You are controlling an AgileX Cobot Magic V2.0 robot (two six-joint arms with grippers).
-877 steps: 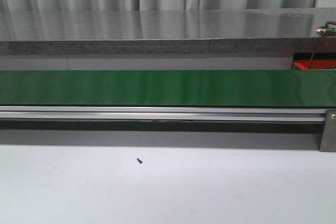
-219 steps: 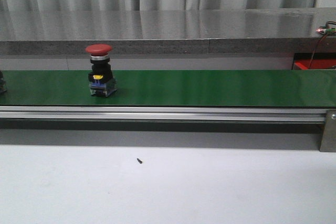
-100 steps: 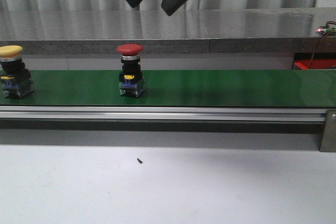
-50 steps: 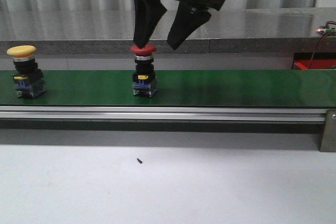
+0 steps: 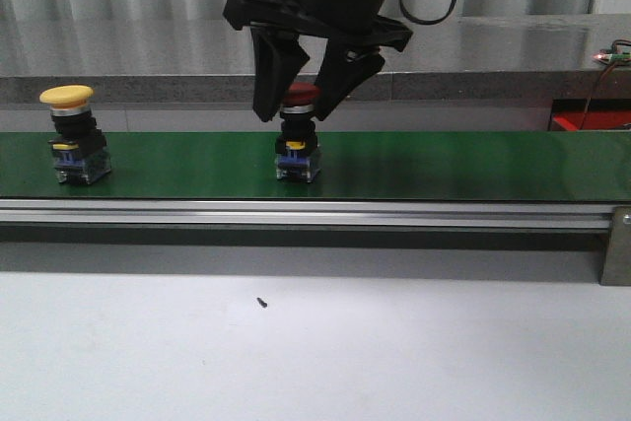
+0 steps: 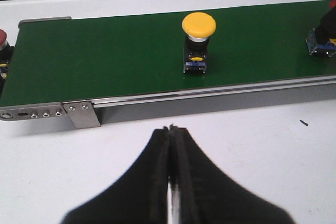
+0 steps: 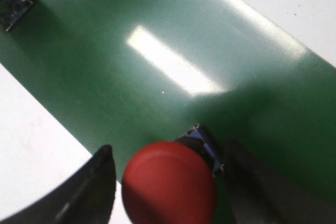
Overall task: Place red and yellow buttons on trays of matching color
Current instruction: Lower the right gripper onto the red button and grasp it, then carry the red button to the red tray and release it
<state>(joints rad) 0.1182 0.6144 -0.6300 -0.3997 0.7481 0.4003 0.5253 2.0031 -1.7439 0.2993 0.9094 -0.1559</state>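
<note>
A red button [image 5: 299,137] stands upright on the green belt [image 5: 463,165], near the middle. My right gripper [image 5: 294,110] hangs over it, open, with one finger on each side of the red cap [image 7: 169,182] and gaps showing between them. In the right wrist view the right gripper [image 7: 168,153] straddles that cap. A yellow button [image 5: 79,140] stands on the belt to the left, clearly seen as the yellow button [image 6: 198,40] in the left wrist view. My left gripper [image 6: 171,129] is shut and empty over the white table in front of the belt. The trays are out of view.
The belt's aluminium rail [image 5: 296,212] runs along its front edge, with a metal bracket [image 5: 617,244] at the right end. A small black screw [image 5: 262,302] lies on the white table. Another red cap [image 6: 2,38] peeks in at the belt's left end. A red object [image 5: 590,123] shows partly far right.
Both buttons have ridden the belt to the right. My right gripper came down from above and now straddles the red button's cap.
</note>
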